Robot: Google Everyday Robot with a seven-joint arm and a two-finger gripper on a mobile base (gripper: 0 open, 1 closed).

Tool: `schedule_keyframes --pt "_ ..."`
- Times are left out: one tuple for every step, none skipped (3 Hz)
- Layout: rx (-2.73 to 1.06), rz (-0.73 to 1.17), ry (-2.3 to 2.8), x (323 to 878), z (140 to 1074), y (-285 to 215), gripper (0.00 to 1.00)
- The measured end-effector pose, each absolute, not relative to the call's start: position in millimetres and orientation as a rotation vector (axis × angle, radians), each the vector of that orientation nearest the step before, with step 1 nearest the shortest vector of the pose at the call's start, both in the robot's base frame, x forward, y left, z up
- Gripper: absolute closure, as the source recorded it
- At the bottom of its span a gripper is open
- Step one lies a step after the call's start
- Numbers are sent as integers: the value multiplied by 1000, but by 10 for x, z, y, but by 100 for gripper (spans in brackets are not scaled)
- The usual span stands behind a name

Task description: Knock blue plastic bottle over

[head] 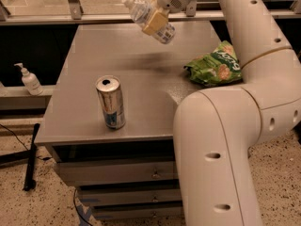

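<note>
The blue plastic bottle is clear with a white cap and a white-blue label. It hangs tilted in the air above the far part of the grey table, cap pointing up and to the left. My gripper is at the top middle of the camera view, shut around the bottle's body, with a tan finger pad across the label. A dark shadow lies on the table under it.
A silver-blue drink can stands upright near the table's front edge. A green snack bag lies at the right. A small white pump bottle stands on a ledge at the left. My white arm fills the right side. Drawers sit below the tabletop.
</note>
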State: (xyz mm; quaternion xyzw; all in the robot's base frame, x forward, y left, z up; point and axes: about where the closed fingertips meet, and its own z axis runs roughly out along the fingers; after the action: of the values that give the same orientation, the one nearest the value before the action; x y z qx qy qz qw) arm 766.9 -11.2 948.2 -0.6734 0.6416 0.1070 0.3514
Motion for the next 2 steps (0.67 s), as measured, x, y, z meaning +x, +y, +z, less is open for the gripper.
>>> schedule_keyframes --pt "-1957 385 1690 7292 9104 -82 100" --pt "-2101 391 1705 7181 8833 -22 85"
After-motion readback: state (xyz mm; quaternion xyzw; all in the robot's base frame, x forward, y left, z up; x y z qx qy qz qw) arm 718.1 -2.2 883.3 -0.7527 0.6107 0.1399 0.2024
